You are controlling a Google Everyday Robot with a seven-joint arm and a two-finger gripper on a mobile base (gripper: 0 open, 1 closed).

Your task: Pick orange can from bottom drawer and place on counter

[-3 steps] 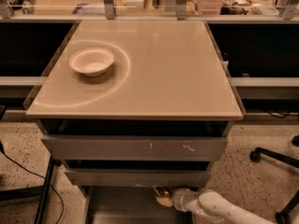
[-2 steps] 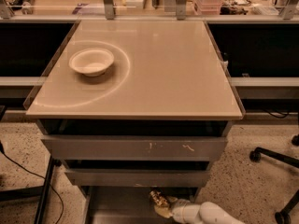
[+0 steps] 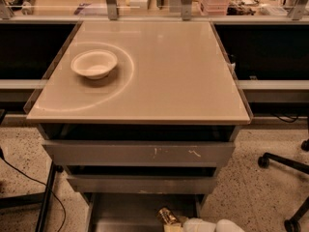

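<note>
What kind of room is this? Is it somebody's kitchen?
Probably a lab or office workroom, not a home kitchen: a rolling chair base stands on speckled floor, and a robot gripper is at the orange can in the bottom drawer below the counter.

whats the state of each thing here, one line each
grey metal bottom drawer, pulled open
pincer, low inside that drawer
small shiny orange can, tilted, in that drawer, at the pincer's tip
glossy beige counter, can not yet on it
round white bowl, upright, empty, on the counter
two upper grey drawer fronts, scuffed; cannot tell if fully shut
</note>
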